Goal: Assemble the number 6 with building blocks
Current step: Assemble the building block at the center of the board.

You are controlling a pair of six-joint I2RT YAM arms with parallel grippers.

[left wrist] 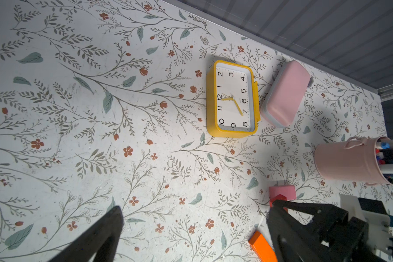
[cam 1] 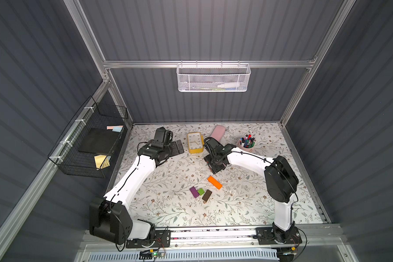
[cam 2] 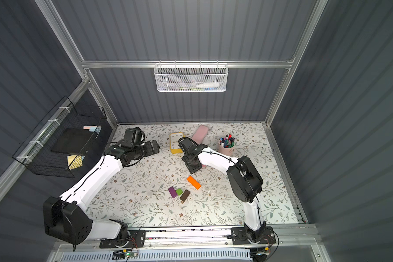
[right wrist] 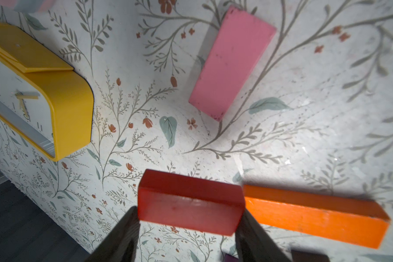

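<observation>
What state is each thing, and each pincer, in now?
Red rectangular block: gripped by right pincer.
Right pincer: shut on it.
Left pincer: open, empty.
Pink rectangular block: lying flat, free.
Long orange block: lying flat, free.
Purple rectangular block: lying flat.
Green cube: lying beside it.
Dark brown block: lying flat.
Yellow plastic clock: lying face up.
Pink rounded case: closed.
Pink cup: upright, holding markers.

Open front and left, crowded back
The table [cam 1: 168, 215] lies bare across its front and left middle. At the back a clock [cam 1: 195, 143], pink case [cam 1: 218, 132] and pen cup [cam 1: 246, 145] stand close. Mid-table a purple block [cam 1: 194, 192], green cube [cam 1: 200, 191] and brown block [cam 1: 207, 195] lie together, an orange block [cam 1: 214, 182] just beyond; behind it the right gripper [right wrist: 188, 214], clamped on a red block [right wrist: 191, 197], hangs by a pink block [right wrist: 232, 61].
</observation>
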